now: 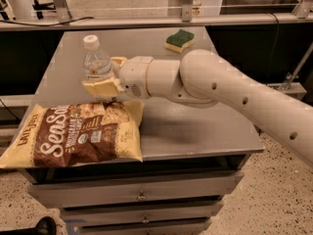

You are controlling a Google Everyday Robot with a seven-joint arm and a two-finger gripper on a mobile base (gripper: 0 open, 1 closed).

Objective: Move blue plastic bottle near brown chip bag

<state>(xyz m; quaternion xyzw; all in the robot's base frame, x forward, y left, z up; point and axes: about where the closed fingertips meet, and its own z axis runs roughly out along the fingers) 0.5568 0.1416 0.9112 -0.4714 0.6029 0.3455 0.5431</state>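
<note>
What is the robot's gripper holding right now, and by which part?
The gripper, just behind the brown chip bag, holds the blue plastic bottle by its lower body.

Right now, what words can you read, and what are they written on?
"SenSo": big white letters on the brown chip bag; the rest of the word is unclear.
"LATE JULY": it seems, on the bag's yellow left end.
Small print on the bag: too blurred to read.
Label on the blue plastic bottle, gripped by the jaws just behind the bag: too blurred to read.
</note>
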